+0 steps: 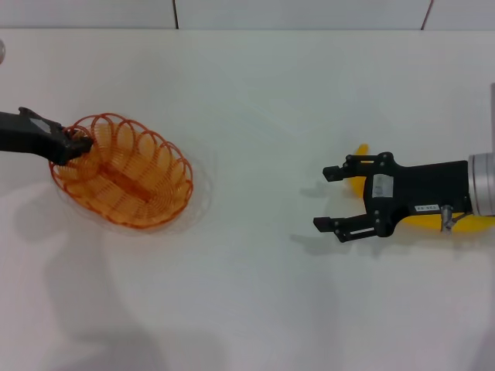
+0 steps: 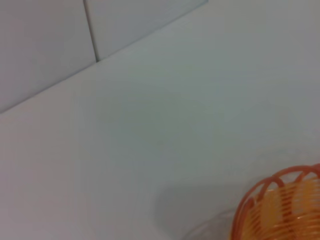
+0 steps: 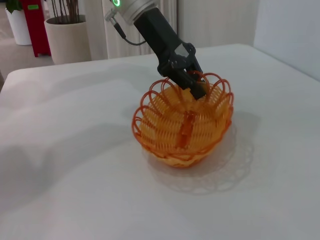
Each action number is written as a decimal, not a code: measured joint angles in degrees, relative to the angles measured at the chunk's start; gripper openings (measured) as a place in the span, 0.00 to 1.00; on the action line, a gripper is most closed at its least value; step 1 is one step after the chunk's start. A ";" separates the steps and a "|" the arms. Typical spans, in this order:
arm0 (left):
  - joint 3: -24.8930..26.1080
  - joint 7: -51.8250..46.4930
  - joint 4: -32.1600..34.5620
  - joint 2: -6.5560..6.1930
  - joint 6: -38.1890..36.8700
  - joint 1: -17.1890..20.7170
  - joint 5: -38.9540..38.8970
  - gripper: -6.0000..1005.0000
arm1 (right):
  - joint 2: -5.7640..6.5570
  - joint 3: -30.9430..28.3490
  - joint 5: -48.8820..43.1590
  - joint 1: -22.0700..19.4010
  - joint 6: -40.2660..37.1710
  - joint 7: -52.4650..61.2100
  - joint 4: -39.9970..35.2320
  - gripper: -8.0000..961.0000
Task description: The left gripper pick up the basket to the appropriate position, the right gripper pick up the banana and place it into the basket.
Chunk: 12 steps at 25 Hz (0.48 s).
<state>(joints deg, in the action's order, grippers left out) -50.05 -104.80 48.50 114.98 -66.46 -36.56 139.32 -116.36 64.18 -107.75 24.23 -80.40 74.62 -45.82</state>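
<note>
Basket (image 1: pixel 124 171): orange wire, on the white table (image 1: pixel 255 294) to your left side, tilted, with the rim nearest the left arm raised. Left gripper (image 1: pixel 76 144) is closing on that raised rim; the right wrist view shows its fingers around the looped edge (image 3: pixel 197 86) while the far side of the basket (image 3: pixel 182 125) looks close to or resting on the table, shadow beneath it. Left wrist view catches only a slice of the basket rim (image 2: pixel 280 200) and bare table.

Banana (image 1: pixel 360 166): lies on the table well apart from the basket, on your right side, mostly hidden under the right gripper (image 1: pixel 331 198). Yellow shows at the tip near the upper finger and again below the wrist. Right gripper hangs above it with fingers spread wide, nothing between them.

Step in hand, by my reading: basket positioning, grip still being made, placement not finished. Banana not yet grasped.

Next: set the basket flat where the right arm can reach it. Then lower the right gripper so the spread fingers straddle the banana's middle, and close. Watch that the wire rim doesn't slip from the pinch.
</note>
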 joint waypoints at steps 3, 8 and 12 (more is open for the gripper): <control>0.10 0.23 0.04 0.38 0.20 -0.16 -0.15 0.17 | 0.00 0.06 0.00 0.19 0.07 0.00 0.26 0.90; 0.07 0.86 0.15 1.14 0.63 -0.64 -0.71 0.13 | 0.00 -0.01 0.00 0.20 0.11 0.00 0.30 0.90; 0.04 1.30 0.19 1.18 1.21 -0.74 -3.28 0.12 | 0.00 -0.08 0.00 0.29 0.16 0.00 0.30 0.90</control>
<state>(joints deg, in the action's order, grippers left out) -50.01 -103.50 48.69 116.17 -65.25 -37.31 136.04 -116.36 64.10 -107.75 24.53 -80.24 74.62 -45.52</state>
